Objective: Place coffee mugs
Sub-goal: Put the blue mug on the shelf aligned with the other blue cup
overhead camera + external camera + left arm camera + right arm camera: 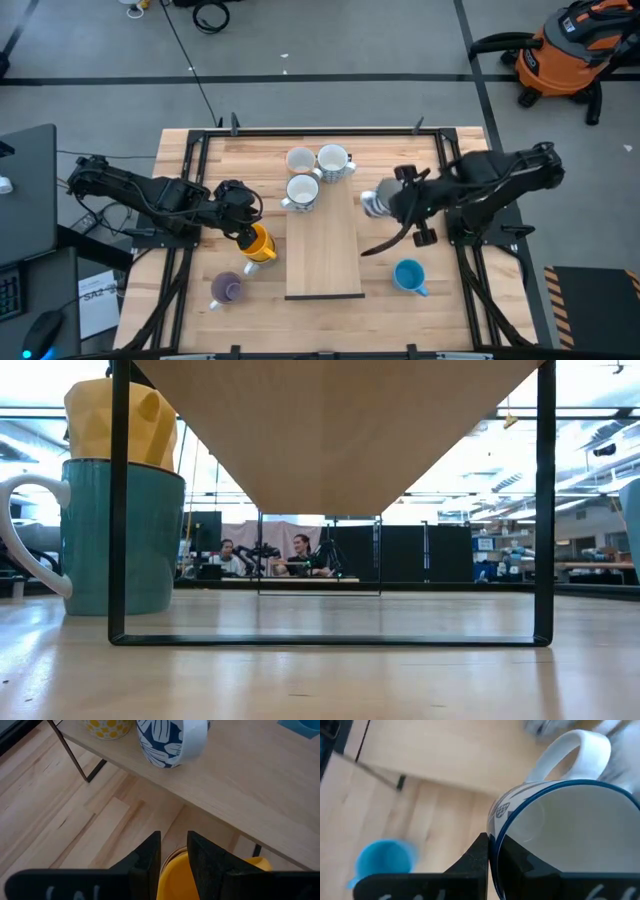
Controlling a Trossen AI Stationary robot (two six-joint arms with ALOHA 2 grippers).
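A light wooden shelf (325, 260) on black legs stands mid-table. Three patterned white mugs (302, 192) (333, 160) (299, 160) stand at its far end. My left gripper (250, 235) holds a yellow mug (259, 244) by the shelf's left edge. My right gripper (388, 205) is shut on a white, blue-rimmed mug (373, 203) by the shelf's right edge. A purple mug (227, 289) stands on the table at the near left and a blue mug (409, 275) at the near right. My left gripper (174, 837) pinches the yellow mug's wall at its rim (175, 854) between its two fingers, which slant down from the table's left. The mug is up off the table. My right gripper (492, 842) holds the white mug by its wall at the rim (495, 822), on the side away from the handle (570, 750). One finger (479, 852) is outside and the other inside. The fingers slant down from the right. The mug is lifted clear.
The shelf's near half (325, 270) is bare wood. The floral mug (170, 740) and a yellow-dotted mug (107, 727) stand near a black leg (75, 755). In the low view the shelf's frame (118, 560) spans the picture. People sit far behind the table (300, 550).
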